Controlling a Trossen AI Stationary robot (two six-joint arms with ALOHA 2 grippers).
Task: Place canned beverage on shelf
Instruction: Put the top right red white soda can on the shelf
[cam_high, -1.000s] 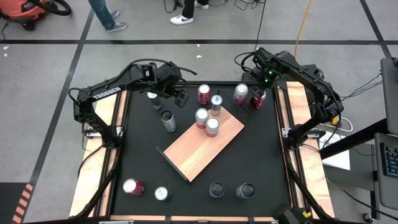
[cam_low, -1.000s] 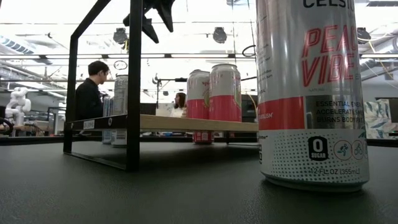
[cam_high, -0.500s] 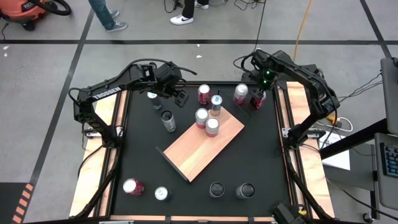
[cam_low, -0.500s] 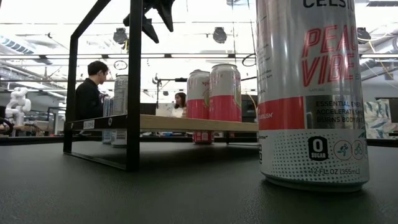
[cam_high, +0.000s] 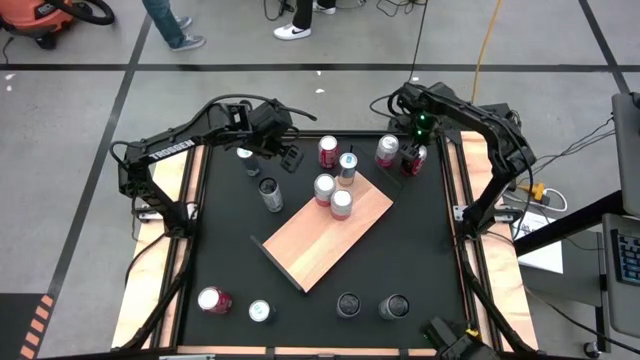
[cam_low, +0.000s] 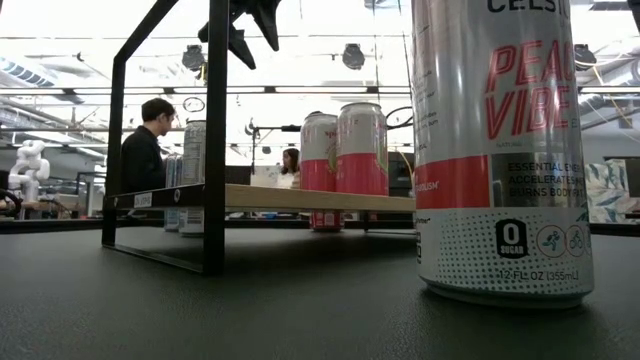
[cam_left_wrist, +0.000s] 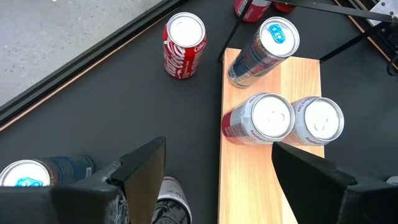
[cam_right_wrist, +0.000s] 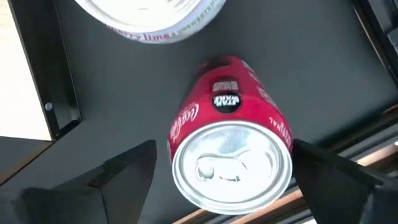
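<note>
My right end effector (cam_high: 412, 150) hangs directly over the red cola can (cam_right_wrist: 231, 160), fingers (cam_right_wrist: 118, 168) spread wide on either side of its rim and not touching it. That can stands upright on the black tabletop (cam_high: 420, 250), just off the far right corner of the shelf (cam_high: 330, 232), with a lime-labelled can (cam_high: 388, 150) close beside it on the shelf's side and the tabletop's edge rail on the other.

The shelf is the light wooden board lying diagonally across the tabletop; three cans already crowd its far end, and the near stretch is bare.

To do this well, I judge I should come straight down, keeping the can centred between the fingers, so that neither finger clips the neighbouring can or the rail (the gap on both sides looks tight). I should close around the body rather than the rim, then lift clear before swinging toward the bare part of the shelf.

My left end effector (cam_left_wrist: 217, 180) waits with fingers apart off the shelf's far left corner, holding nothing.
</note>
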